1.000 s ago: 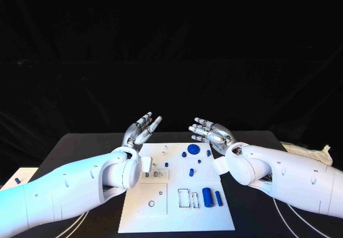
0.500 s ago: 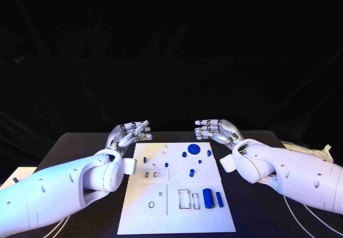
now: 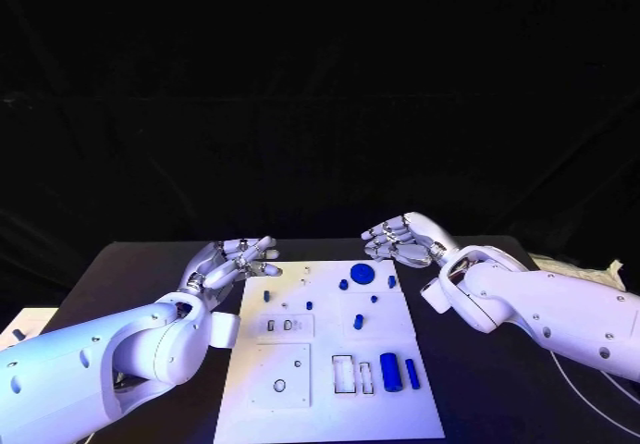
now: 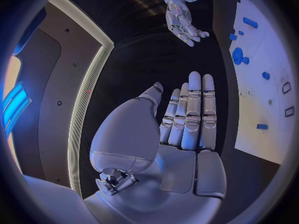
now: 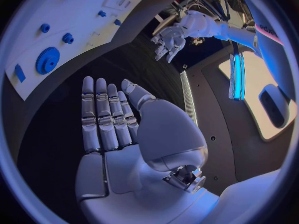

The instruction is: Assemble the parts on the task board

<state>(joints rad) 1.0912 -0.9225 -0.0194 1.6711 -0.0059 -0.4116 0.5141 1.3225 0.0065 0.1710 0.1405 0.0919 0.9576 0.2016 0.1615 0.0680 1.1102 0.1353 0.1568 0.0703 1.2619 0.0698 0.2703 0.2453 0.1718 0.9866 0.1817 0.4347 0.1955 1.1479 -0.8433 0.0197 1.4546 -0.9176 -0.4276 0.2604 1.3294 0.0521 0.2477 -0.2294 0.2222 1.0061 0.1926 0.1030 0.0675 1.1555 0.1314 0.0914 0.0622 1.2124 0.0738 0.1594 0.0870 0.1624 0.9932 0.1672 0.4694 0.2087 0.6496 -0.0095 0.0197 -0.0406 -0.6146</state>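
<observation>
i'm holding both silver hands, left (image 3: 235, 260) and right (image 3: 405, 240), toward the far end of the white task board (image 3: 313, 407) on the black table (image 3: 133, 277); fingers apart, empty. blue parts, including the round gear (image 3: 362, 273), lie untouched, so assembly hasn't begun.

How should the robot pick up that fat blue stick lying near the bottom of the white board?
Probably from straight above, pinching the fat blue stick across its long sides near the middle. It lies flat on the task board, with a thinner blue stick close beside it, so the fingers have little room there.
</observation>
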